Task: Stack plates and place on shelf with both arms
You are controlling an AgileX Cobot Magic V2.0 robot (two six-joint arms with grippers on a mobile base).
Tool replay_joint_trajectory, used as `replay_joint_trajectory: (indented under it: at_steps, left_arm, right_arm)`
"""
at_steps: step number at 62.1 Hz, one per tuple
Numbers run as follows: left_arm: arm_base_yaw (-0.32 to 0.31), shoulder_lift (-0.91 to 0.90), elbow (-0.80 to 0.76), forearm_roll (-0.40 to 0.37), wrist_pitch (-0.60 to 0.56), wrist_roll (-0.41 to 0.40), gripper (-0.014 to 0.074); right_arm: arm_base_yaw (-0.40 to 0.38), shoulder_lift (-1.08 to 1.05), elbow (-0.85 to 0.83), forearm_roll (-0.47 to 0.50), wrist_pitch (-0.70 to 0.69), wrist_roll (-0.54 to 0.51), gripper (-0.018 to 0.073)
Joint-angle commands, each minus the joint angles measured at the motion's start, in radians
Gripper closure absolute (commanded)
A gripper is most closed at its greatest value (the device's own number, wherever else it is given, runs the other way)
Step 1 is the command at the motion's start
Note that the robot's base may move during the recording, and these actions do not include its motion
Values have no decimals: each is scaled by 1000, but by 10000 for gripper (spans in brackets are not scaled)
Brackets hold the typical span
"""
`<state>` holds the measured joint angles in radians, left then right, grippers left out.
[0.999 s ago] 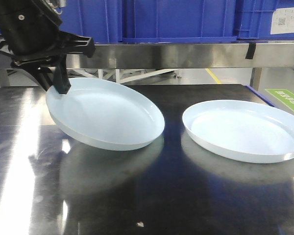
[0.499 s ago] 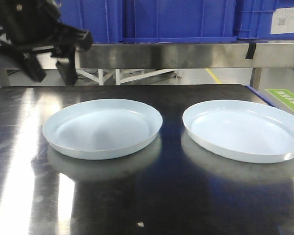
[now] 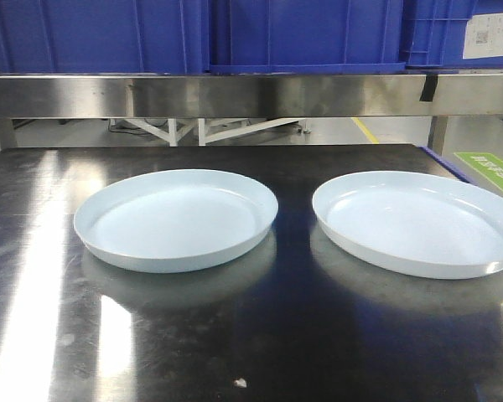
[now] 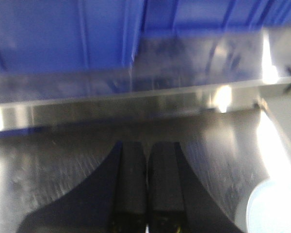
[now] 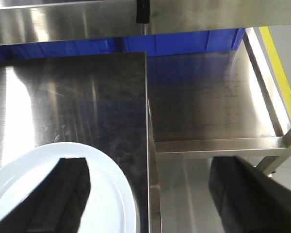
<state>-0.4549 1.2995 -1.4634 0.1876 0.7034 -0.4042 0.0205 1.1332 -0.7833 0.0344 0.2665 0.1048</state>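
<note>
Two pale bluish-white plates lie flat, side by side and apart, on the dark tabletop: the left plate (image 3: 176, 219) and the right plate (image 3: 415, 222). Behind them runs the shelf (image 3: 277, 94), a steel rail under blue crates. Neither gripper shows in the front view. In the left wrist view my left gripper (image 4: 146, 148) is shut and empty, pointing at the shelf (image 4: 136, 104), with a blurred plate (image 4: 276, 208) at the lower right. My right gripper (image 5: 148, 165) is open wide. One of its fingers (image 5: 63, 194) hangs over a plate (image 5: 109, 204), the other beyond the table's edge.
Blue crates (image 3: 302, 33) fill the tier above the rail. The table's right edge (image 5: 148, 121) drops to a lower steel tier (image 5: 208, 97) with a yellow floor line beside it. A green floor sign (image 3: 490, 170) lies at the far right.
The left gripper held the left plate tilted by its rim, let it go flat onto the table, then rose and left the front view. The right plate has not moved.
</note>
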Motion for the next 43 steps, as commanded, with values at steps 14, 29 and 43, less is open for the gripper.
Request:
replay_joint_trajectory:
  at_steps: [14, 29, 43]
  left_arm:
    - [113, -347, 159, 106, -122, -97, 506]
    - [235, -596, 445, 203, -122, -180, 506]
    - [298, -766, 665, 203, -123, -180, 506]
  right_arm:
    - [-2, -18, -36, 0, -71, -4, -54]
    - [-2, -18, -36, 0, -66, -4, -54]
    - [-2, -18, -36, 0, -63, -4, -54]
